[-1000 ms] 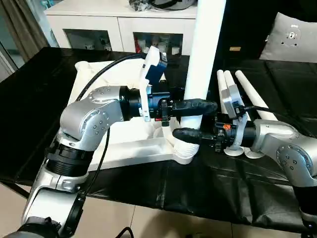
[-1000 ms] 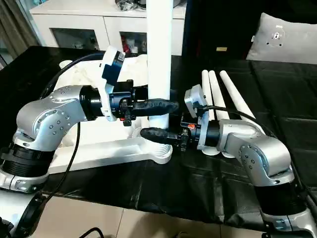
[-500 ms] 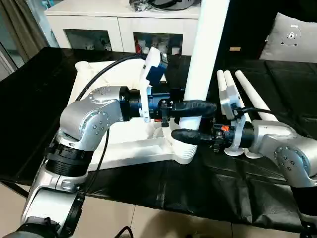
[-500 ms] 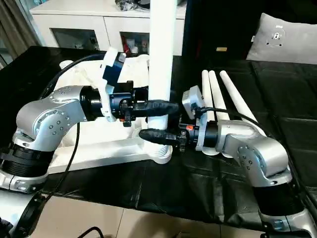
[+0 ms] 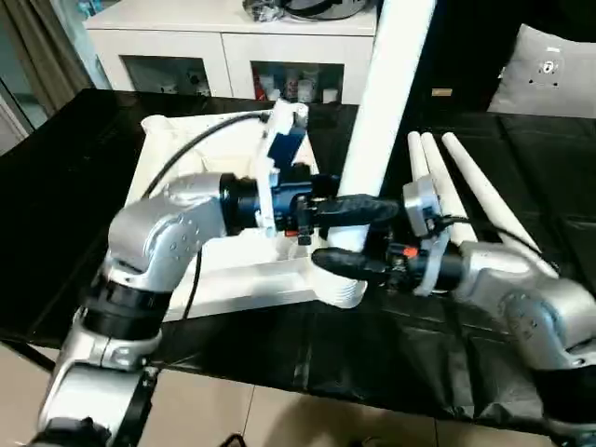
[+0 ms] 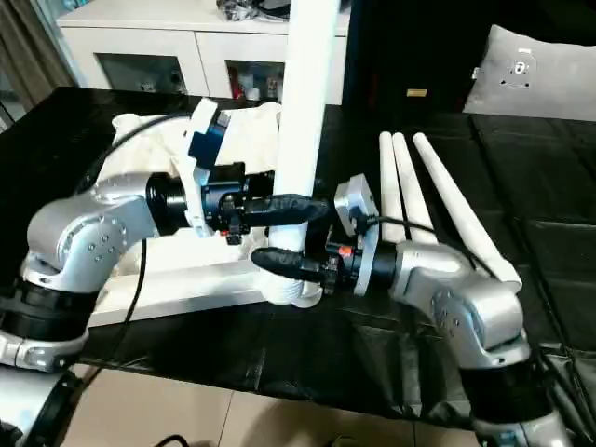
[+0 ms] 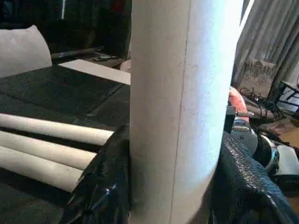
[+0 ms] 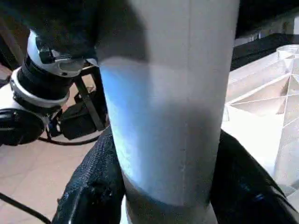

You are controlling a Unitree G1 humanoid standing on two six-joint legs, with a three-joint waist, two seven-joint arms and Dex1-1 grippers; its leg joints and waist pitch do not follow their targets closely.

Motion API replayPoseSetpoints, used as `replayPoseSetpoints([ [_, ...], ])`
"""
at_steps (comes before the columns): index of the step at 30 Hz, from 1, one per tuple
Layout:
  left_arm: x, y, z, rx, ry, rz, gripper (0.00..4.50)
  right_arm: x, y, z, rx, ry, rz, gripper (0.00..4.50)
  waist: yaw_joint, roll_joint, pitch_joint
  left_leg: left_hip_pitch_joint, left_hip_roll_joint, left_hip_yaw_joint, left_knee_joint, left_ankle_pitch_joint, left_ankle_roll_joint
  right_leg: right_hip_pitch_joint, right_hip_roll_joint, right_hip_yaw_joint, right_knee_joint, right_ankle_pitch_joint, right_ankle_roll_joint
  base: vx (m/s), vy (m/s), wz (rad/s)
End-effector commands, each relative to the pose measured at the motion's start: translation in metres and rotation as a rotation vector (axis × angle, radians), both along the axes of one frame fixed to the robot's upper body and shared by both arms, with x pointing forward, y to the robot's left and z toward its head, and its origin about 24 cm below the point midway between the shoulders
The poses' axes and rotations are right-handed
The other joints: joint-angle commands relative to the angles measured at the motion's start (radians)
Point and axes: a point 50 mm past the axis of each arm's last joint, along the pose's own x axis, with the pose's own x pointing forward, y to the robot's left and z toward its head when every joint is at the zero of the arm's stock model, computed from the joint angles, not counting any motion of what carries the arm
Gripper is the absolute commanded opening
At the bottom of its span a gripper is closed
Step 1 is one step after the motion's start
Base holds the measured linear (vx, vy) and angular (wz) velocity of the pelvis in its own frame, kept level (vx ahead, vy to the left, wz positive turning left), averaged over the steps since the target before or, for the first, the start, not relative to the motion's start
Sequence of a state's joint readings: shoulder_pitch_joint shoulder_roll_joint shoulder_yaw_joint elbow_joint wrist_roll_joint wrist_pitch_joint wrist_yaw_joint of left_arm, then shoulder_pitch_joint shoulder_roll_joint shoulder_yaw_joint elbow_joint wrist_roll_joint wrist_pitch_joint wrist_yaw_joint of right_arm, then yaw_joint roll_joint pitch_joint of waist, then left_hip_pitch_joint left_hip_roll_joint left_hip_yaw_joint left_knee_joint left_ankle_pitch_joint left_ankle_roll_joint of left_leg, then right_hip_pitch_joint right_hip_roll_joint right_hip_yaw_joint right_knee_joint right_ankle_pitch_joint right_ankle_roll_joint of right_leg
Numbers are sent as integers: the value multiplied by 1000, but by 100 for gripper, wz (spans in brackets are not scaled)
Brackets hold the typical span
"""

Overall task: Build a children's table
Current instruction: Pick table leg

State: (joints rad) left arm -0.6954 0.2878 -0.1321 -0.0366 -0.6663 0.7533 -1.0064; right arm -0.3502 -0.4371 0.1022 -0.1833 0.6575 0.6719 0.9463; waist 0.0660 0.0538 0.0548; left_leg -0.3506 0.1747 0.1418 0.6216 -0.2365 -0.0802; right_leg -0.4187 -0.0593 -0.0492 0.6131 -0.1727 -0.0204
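**Seating the first leg in its corner socket**

Gripping from opposite sides, both grippers hold the one upright table leg (image 5: 377,121). The left gripper (image 5: 358,207) is closed about half-way around the leg's lower shaft; in the left wrist view its black fingers (image 7: 100,186) press both flanks of the white tube. The right gripper (image 5: 346,264) clamps the same leg just below, right above the leg's ribbed end, and the right wrist view shows its fingers (image 8: 91,186) snug against the tube on either side.

The leg is held in the air, its end above the near right corner of the upturned table top (image 5: 223,270), which lies ribbed side up on the black-covered work surface (image 5: 74,196). The leg leans slightly toward the robot's right rather than rising straight up. Three spare legs (image 5: 466,182) lie side by side on the cloth just to the right of the top, their wide ends toward the robot.

To do this step well, the leg probably needs squaring with the socket before any push or twist, since a tilted leg is likely to bind. One gripper could steady the shaft while the other regrips for turning. With neither gripper holding down the light top, it may slide or lift, so force is best directed straight down the socket's axis.
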Motion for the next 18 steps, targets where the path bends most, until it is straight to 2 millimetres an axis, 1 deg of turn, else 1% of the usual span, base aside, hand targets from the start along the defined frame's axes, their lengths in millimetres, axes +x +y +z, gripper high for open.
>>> replayPoseSetpoints([
  [1,-15,-12,9,-31,-54,-108,260,5,-3,-5,-24,10,-78,197,5,-15,-77,-19,21,5,-58,43,68,83,-56,37,-61,-156,-203,0,0,0],
  [2,-15,-12,9,-31,-54,-108,260,5,-3,-5,-24,10,-78,196,6,-16,-77,-19,22,5,-59,41,67,84,-57,37,-61,-160,-201,0,0,0],
  [3,-15,-9,1,8,-76,-105,260,5,-3,-7,-27,-4,-93,196,5,-16,-76,-20,22,4,-59,42,67,83,-57,37,-62,-160,-199,0,0,0],
  [4,-14,-8,-2,23,-80,-99,260,5,-4,-9,-32,-8,-97,196,3,-17,-75,-21,21,5,-59,37,66,83,-56,38,-63,-170,-193,0,0,0],
  [6,-13,-6,-9,48,-86,-78,260,3,-5,-13,-51,-20,-100,196,3,-15,-74,-19,23,5,-60,33,65,80,-57,38,-66,-186,-183,0,0,0],
  [10,-10,4,-29,76,-33,-36,260,-2,-9,-23,-71,-6,-95,196,2,-15,-74,-19,24,5,-61,24,62,81,-58,38,-66,-187,-182,0,0,0],
  [12,-10,6,-35,81,-13,-19,260,-5,-12,-28,-94,20,-113,196,1,-14,-75,-18,23,5,-62,20,62,81,-56,38,-66,-186,-185,0,0,0],
  [14,-11,8,-41,82,13,-14,260,-8,-15,-35,-131,41,-118,195,1,-16,-73,-19,24,5,-62,13,61,82,-57,39,-67,-192,-184,0,0,0],
  [17,-14,10,-53,76,60,3,260,-14,-17,-45,-171,64,-117,195,-1,-15,-72,-20,23,5,-63,3,59,81,-57,38,-71,-217,-176,0,0,0],
  [18,-15,10,-58,78,71,14,260,-16,-18,-47,-173,72,-116,194,-1,-17,-72,-20,24,5,-63,1,61,82,-59,40,-72,-223,-173,0,0,0],
])
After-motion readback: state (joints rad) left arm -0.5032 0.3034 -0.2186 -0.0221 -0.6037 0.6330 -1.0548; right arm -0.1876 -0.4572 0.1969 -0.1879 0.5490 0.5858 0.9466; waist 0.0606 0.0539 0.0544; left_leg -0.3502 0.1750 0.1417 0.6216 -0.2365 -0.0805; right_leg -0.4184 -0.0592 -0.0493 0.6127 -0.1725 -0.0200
